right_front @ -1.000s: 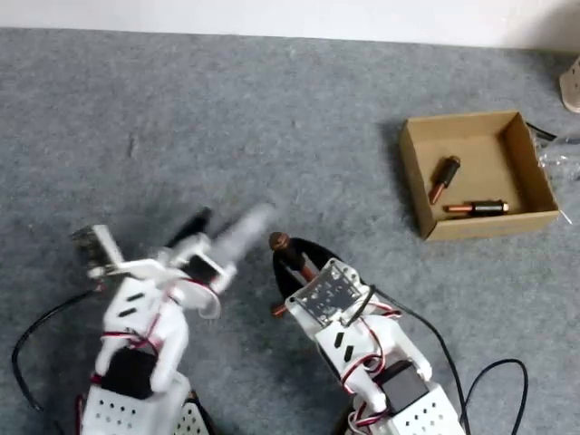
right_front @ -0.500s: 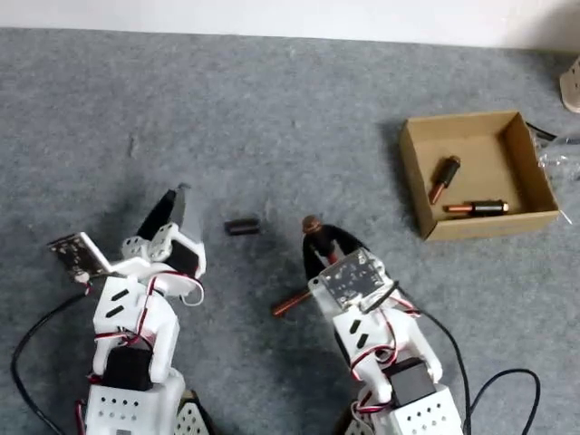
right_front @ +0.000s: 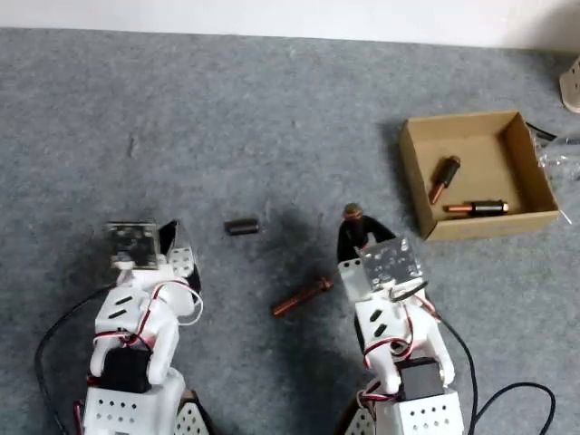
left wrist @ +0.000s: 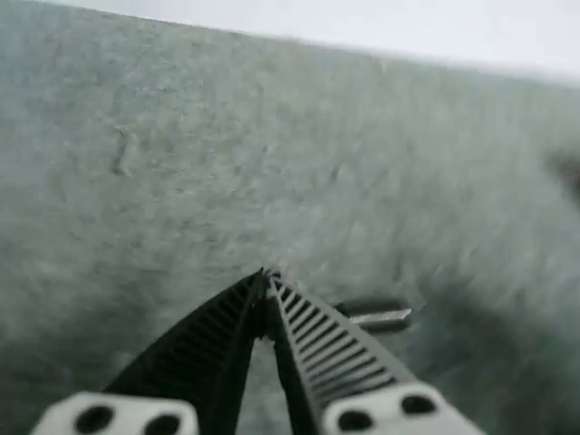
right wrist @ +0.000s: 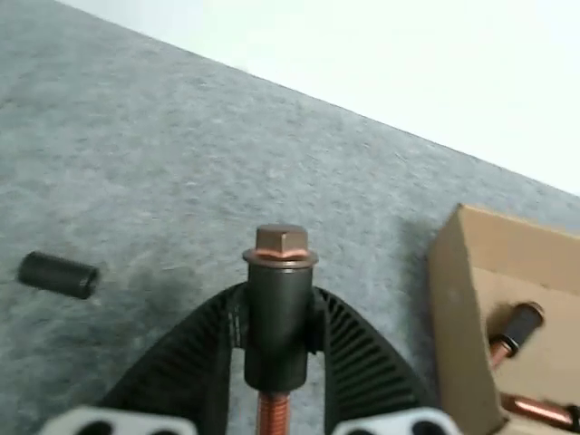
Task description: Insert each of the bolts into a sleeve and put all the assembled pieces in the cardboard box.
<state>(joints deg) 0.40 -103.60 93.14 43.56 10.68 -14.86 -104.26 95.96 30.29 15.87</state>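
Claws first: right claw (right wrist: 279,313) is clamped on a bolt-in-sleeve piece (right wrist: 279,272), upright with the hex head on top. Left claw (left wrist: 265,288) is closed on nothing, tips touching. I see a loose sleeve (right_front: 242,227) and a bare bolt (right_front: 302,296) lying apart mid-table (right_front: 272,109) between the arms. Cardboard box (right_front: 480,225) by the table's right edge has two finished pieces (right_front: 443,179) inside.

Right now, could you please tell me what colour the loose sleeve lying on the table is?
The sleeve is black, clearest in the high view.
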